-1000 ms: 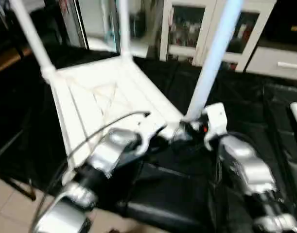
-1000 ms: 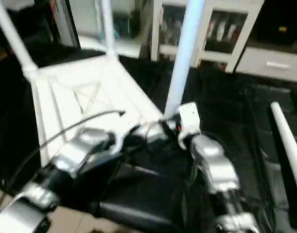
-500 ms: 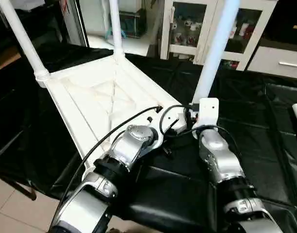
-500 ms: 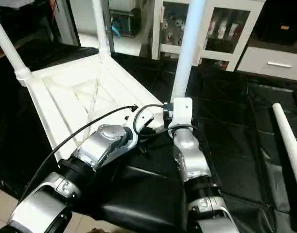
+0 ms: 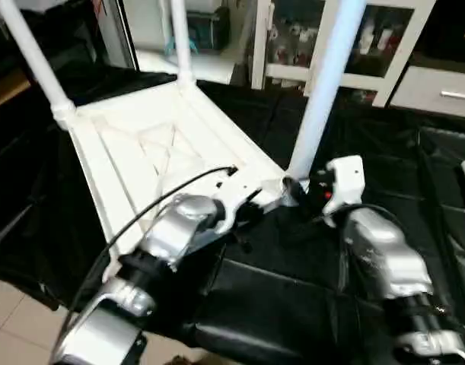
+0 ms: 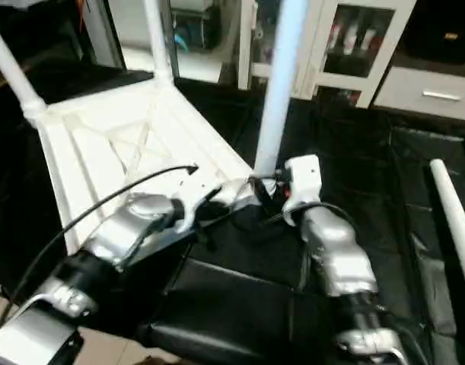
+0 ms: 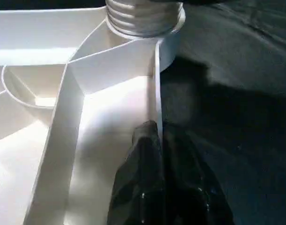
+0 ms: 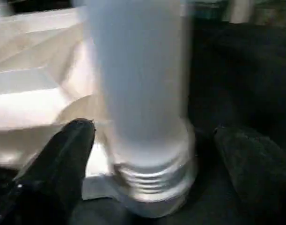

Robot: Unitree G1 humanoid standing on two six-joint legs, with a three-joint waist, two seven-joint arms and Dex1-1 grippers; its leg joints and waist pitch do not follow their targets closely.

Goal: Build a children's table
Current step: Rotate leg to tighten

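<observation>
Three white tube legs are seen standing up from the upturned table top [image 5: 171, 148], which lies with its ribbed underside up on the black-draped worktop [image 5: 369, 144]. All three are cut off by the upper edge of the head views: the far-left leg [image 5: 30, 57], the far leg [image 5: 180, 42] and the near leg [image 5: 323, 91]. A fourth leg [image 6: 453, 220] lies loose on the worktop at the right, well apart from the top, and its near part runs out of the picture.

The left gripper [image 7: 159, 140] is seen in its wrist view with its black fingers together, clamped on the thin rim wall of the table top just beside the near corner socket [image 7: 145, 18]. In the head views this grip is hard to make out against the black drape.

The right gripper [image 8: 154, 136] is held with its fingers [image 8: 63, 150] well apart on either side of the near leg, just above the threaded collar [image 8: 154, 180] at the leg's foot. Neither finger appears to touch the leg, though the picture is soft there. How deep the leg sits in its socket cannot be told, as the joint is partly covered by a black finger of the right gripper.
</observation>
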